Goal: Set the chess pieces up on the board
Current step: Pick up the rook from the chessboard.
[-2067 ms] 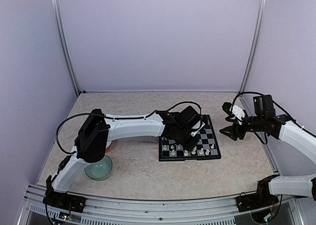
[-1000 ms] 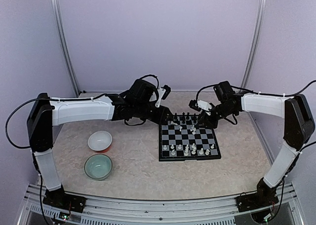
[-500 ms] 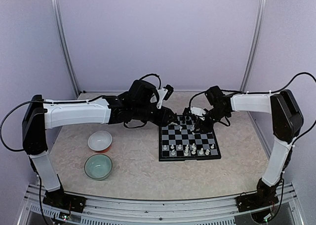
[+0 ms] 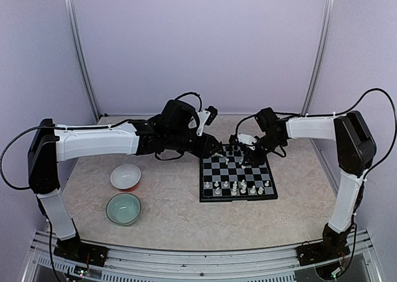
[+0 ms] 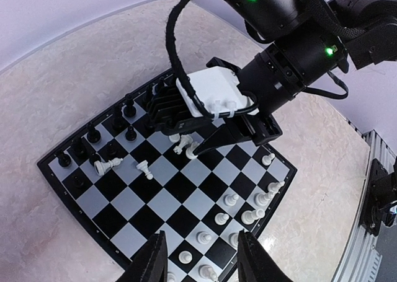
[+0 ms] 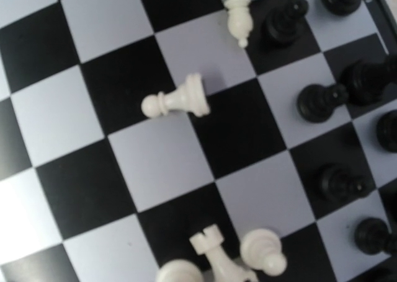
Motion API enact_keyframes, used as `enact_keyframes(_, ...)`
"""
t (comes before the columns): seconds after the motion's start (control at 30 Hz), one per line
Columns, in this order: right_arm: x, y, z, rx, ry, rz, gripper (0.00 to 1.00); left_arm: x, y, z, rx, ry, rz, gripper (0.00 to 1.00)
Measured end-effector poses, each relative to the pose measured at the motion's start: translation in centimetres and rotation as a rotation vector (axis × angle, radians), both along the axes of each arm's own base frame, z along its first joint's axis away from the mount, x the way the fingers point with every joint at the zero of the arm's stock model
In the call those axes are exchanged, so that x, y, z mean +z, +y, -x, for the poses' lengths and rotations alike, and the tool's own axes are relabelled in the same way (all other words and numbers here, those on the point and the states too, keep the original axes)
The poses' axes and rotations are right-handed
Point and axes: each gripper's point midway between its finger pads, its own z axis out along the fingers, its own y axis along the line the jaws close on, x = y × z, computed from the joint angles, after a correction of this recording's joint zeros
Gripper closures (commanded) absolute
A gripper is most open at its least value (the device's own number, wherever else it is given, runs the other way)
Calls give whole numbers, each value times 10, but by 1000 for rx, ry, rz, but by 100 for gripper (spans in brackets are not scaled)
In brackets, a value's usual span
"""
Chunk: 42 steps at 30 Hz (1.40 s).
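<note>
**A:** Top view first. Where do things stand?

**B:** The board [image 4: 218,170] lies at 3 o'clock from the middle of the bench [image 4: 167,217]. The chess pieces [image 4: 242,187] show white along its near rows and black along the far ones. My left end effector [image 4: 214,149] hovers at the board's 11 o'clock corner. My right end effector [image 4: 244,152] is low over the far middle.

**A:** Left wrist?

**B:** My left fingers [image 5: 152,260] stand apart with nothing between them. At 12 o'clock, the right tips are right at a knot of white pieces [image 5: 184,145].

**A:** Right wrist?

**B:** No fingers show here, so I cannot tell how closed it is or whether it holds anything. A toppled pawn [image 6: 177,100] lies mid-frame, and the knot is at 6 o'clock. I judge I'm picking up a stray white piece. The next move calls for a firm pinch, a straight lift, then a carry to white's rows.
</note>
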Motion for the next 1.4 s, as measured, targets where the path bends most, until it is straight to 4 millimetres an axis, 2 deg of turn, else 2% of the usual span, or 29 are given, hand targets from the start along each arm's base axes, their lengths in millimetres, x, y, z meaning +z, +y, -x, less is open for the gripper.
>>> enact_keyframes(0.27,-2,-1,2,0,11,5,78,1,-1,1,-7,2,3,61)
enact_keyframes(0.63,-4,5,9,20,25,9,95,2,-2,2,-17,3,6,61)
enact_keyframes(0.83,-3,7,14,31,33,9,97,1,-2,2,-17,3,5,61)
enact_keyframes(0.97,5,10,24,46,38,11,97,1,-1,1,-13,3,5,61)
enact_keyframes(1.17,37,30,51,118,-10,-11,97,7,10,-12,38,-11,3,61)
enact_keyframes(1.3,55,52,74,191,-35,-30,97,27,30,-31,119,-38,37,61)
enact_keyframes(1.4,57,67,94,249,-32,-26,97,42,53,-46,198,-57,70,60)
